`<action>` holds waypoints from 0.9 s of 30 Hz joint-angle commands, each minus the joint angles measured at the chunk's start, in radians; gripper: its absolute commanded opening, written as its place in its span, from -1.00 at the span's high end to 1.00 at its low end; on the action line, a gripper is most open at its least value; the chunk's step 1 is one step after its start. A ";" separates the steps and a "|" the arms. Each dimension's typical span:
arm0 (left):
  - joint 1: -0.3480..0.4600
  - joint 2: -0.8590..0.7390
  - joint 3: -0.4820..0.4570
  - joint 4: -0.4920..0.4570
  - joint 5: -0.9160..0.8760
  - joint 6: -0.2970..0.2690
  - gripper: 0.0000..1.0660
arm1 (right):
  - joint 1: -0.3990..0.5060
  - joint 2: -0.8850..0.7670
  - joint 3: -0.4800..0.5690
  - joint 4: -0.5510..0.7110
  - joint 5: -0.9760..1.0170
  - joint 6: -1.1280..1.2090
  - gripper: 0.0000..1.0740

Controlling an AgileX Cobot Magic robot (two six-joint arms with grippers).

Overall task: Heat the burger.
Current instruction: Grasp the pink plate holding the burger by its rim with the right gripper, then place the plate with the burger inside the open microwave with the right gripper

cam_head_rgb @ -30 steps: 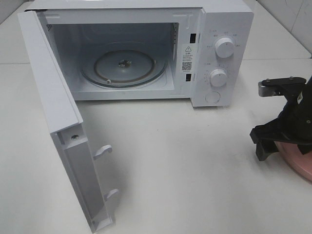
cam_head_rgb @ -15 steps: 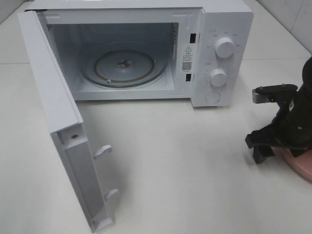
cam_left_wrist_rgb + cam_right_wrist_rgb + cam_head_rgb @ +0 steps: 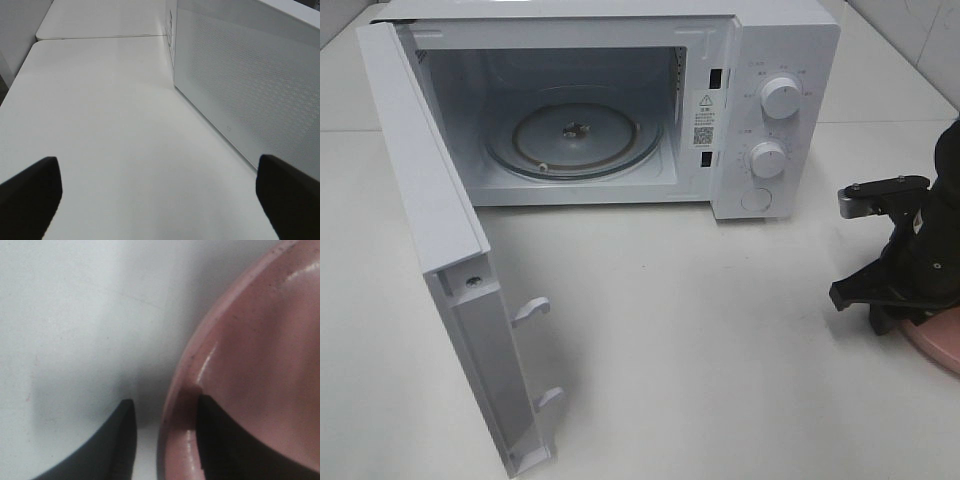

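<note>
The burger is out of view in every frame. A round pink plate point(image 3: 942, 345) lies at the table's right edge, mostly cut off. My right gripper point(image 3: 892, 318) is down at the plate's near-left rim. In the right wrist view the gripper point(image 3: 167, 440) has its jaws narrowed around the plate's point(image 3: 260, 340) rim, one finger inside and one outside. My left gripper point(image 3: 160, 200) is open and empty over bare table beside the microwave's open door. It does not show in the exterior view.
The white microwave point(image 3: 770, 60) stands at the back with its door point(image 3: 430, 230) swung wide open toward the front left. Its glass turntable point(image 3: 570, 135) holds nothing. Bare white table point(image 3: 700, 340) lies between the door and the right arm.
My right gripper has come down and shifted slightly right onto the plate's rim, covering more of the plate. The microwave and door have not moved.
</note>
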 commanded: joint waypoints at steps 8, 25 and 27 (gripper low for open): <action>-0.001 -0.016 0.002 -0.006 -0.005 -0.001 -0.83 | -0.002 0.024 0.005 -0.014 -0.004 0.024 1.00; -0.001 -0.016 0.002 -0.006 -0.005 -0.001 -0.83 | 0.001 -0.056 0.005 -0.065 0.102 0.024 1.00; -0.001 -0.016 0.002 -0.006 -0.005 -0.001 -0.83 | 0.001 -0.078 0.005 -0.076 0.127 0.031 1.00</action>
